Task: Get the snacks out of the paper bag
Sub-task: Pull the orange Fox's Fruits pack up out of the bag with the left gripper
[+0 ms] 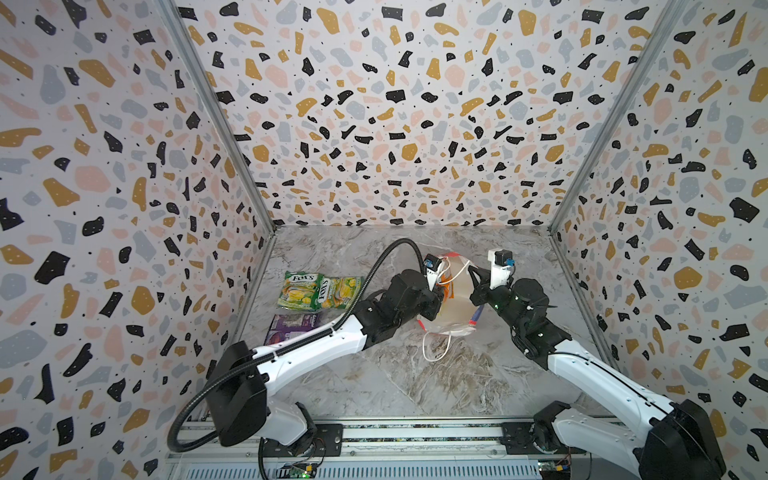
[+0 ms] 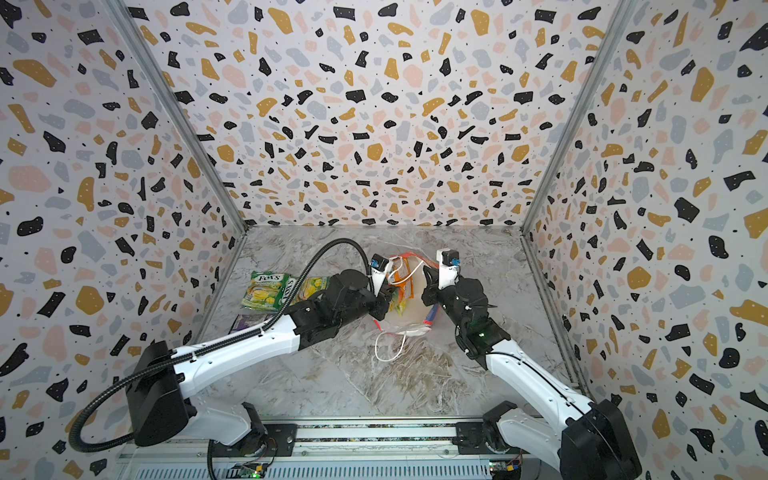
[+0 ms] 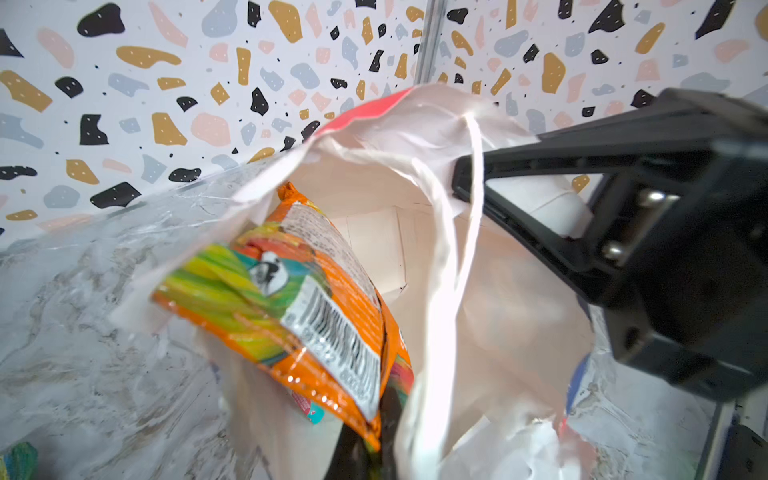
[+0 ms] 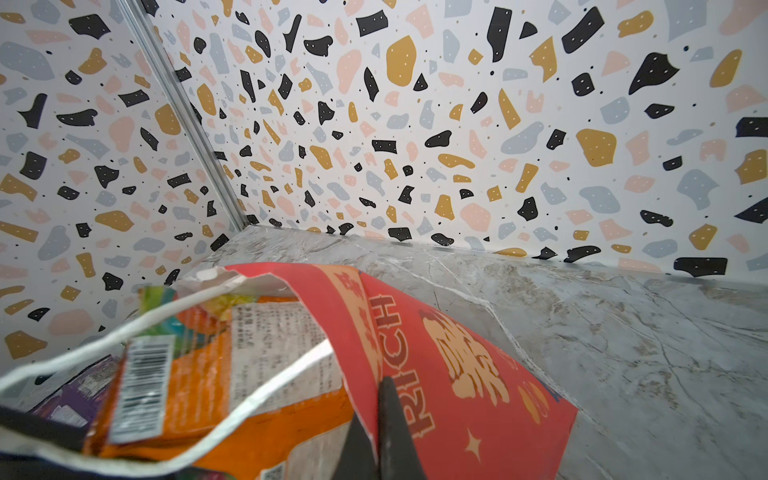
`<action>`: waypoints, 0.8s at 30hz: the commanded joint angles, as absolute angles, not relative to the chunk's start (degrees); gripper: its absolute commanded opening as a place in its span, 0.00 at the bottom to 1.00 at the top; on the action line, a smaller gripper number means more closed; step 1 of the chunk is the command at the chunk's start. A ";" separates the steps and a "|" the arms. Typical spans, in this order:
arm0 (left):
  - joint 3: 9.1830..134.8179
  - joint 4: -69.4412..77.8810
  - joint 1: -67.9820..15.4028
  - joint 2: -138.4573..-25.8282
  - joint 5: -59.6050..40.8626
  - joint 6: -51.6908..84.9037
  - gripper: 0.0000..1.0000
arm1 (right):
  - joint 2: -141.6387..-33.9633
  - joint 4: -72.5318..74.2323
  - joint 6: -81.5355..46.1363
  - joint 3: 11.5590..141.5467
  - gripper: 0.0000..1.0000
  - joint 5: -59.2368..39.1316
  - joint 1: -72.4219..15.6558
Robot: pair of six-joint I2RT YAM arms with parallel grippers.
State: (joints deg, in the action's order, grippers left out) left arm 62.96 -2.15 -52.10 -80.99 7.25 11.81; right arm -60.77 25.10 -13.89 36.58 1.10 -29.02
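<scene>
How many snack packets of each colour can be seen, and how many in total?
Green-yellow packets: 2
Purple packet: 1
Orange packet: 1
Total: 4 in view; the bag may hide more.

Overhead stereo pair; both wrist cameras close on paper bag (image 3: 511, 316)
</scene>
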 commanded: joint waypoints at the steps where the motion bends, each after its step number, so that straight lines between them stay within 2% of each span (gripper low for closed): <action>1: 61.43 -3.73 -50.95 -75.84 4.90 7.46 0.00 | -59.06 25.40 -14.26 37.00 0.00 2.31 -28.43; 6: 61.89 -11.26 -49.62 -69.83 2.55 4.55 0.00 | -59.23 24.81 -14.02 37.40 0.00 2.62 -28.26; 15: 62.19 -18.27 -46.44 -60.81 11.16 4.23 0.00 | -59.24 25.13 -14.12 37.18 0.00 2.22 -28.08; 24: 72.74 -34.56 -39.13 -59.37 5.25 2.97 0.00 | -59.33 24.69 -13.62 37.27 0.00 3.15 -28.04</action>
State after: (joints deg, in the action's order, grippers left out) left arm 69.65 -29.91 -41.30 -60.10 6.22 3.99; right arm -60.62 24.73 -13.85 36.58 1.63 -28.51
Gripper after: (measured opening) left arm 0.047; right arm 0.041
